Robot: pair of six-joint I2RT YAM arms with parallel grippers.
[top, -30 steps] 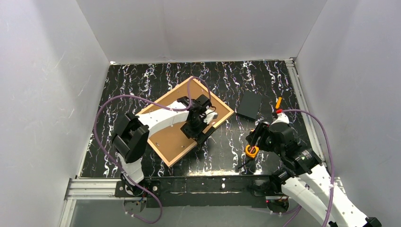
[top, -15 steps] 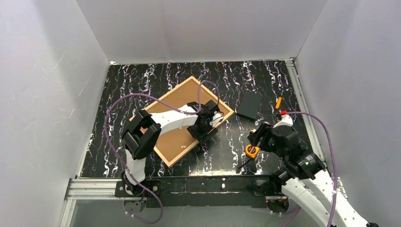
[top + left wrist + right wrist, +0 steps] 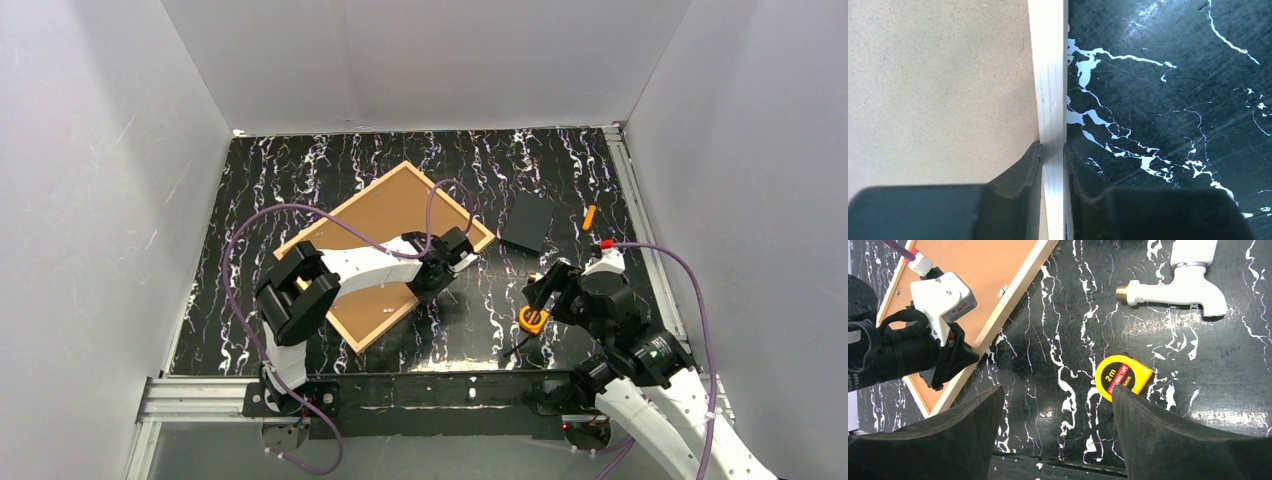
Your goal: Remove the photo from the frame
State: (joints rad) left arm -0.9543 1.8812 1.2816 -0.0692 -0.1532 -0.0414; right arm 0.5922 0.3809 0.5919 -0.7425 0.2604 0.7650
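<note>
Overhead, the frame [image 3: 459, 212] lies flat and turned like a diamond on the black marbled table [image 3: 300, 170], a little left of centre. The photo [image 3: 385, 215] sits inside it face down, so only its brown backing shows. The left gripper [image 3: 441, 274] is at the frame's 4 o'clock edge. A black rectangle [image 3: 527, 222] lies apart from the frame at its 3 o'clock, with a small orange object [image 3: 589, 217] beyond that. The right gripper [image 3: 537, 295] hangs at the table's 4 o'clock, just above a yellow tape measure [image 3: 531, 320].

From the left wrist, the left gripper [image 3: 1052, 150] is clenched on the pale wood strip of the frame [image 3: 1048, 75], one finger on each side of it. The photo's brown board [image 3: 938, 90] fills the 9 o'clock side, and bare table [image 3: 1173, 100] the 3 o'clock side.

From the right wrist, the right gripper [image 3: 1055, 392] stands released, jaws wide and grasping nothing. The tape measure [image 3: 1123, 377] lies on the table between its fingers, untouched. A white tap [image 3: 1178, 287] lies at 1 o'clock. At 10 o'clock the frame [image 3: 1013, 290] runs slantwise with the photo's backing [image 3: 983, 270] inside it, and the left gripper [image 3: 960, 360] pinches its near edge.
</note>
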